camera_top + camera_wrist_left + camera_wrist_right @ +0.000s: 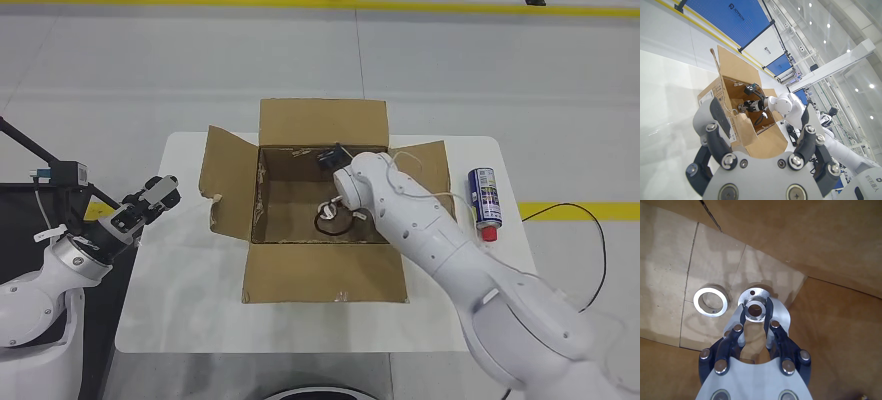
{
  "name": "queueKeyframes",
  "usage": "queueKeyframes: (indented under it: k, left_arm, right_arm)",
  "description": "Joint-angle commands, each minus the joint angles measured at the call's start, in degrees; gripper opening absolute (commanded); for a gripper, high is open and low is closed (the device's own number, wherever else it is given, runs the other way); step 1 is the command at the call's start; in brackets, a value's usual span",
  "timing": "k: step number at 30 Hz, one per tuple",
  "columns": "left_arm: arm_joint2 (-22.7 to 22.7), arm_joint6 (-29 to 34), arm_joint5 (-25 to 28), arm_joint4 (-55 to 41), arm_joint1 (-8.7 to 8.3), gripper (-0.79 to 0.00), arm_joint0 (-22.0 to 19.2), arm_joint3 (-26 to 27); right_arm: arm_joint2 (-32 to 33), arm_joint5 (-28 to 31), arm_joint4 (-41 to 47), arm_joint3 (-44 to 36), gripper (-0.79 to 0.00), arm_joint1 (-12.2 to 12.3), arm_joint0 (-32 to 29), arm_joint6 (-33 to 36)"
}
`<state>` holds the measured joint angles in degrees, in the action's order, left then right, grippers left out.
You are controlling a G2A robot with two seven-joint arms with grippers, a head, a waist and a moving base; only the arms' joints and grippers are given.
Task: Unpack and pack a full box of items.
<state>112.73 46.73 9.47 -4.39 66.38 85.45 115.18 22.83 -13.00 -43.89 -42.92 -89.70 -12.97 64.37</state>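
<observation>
An open cardboard box (325, 272) stands in the middle of the white table (180, 300). My right arm reaches down into it. In the right wrist view my right gripper (755, 310) is opening around the neck of a shiny metal flanged bushing (755, 296), close to the box floor (668, 266). A loose metal ring (710, 303) lies flat beside it. The left wrist view shows the same bushing (741, 108) inside the box (738, 75). My left gripper (165, 188) hangs open and empty beyond the box's left flap, its black fingers (719, 115) spread wide.
A blue spray can with a red cap (485, 200) lies on the table to the right of the box. The box's four flaps are folded outward. A black stand (60, 172) is off the table's left edge.
</observation>
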Motion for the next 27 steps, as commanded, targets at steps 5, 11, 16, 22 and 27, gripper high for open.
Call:
queueKeyframes:
  k: [5,11,16,22,27]
  left_arm:
    - [0.0,0.0,0.0,0.0,0.00,0.000,0.0,0.0]
    - [0.0,0.0,0.0,0.0,0.00,0.000,0.0,0.0]
    - [0.0,0.0,0.0,0.0,0.00,0.000,0.0,0.0]
    - [0.0,0.0,0.0,0.0,0.00,0.000,0.0,0.0]
    - [0.0,0.0,0.0,0.0,0.00,0.000,0.0,0.0]
  right_arm:
    - [1.6,0.5,-1.4,-1.7,-0.493,0.6,-1.0,0.9]
    - [4.9,0.2,-3.8,-8.6,-0.422,3.1,-3.8,2.0]
    - [10.8,-0.4,-7.9,-21.6,-0.403,7.5,-9.1,4.9]
    - [21.7,0.6,-15.6,-43.5,-0.366,13.6,-20.7,9.9]
    - [33.4,2.2,-19.4,-62.7,-0.114,17.4,-32.4,11.7]
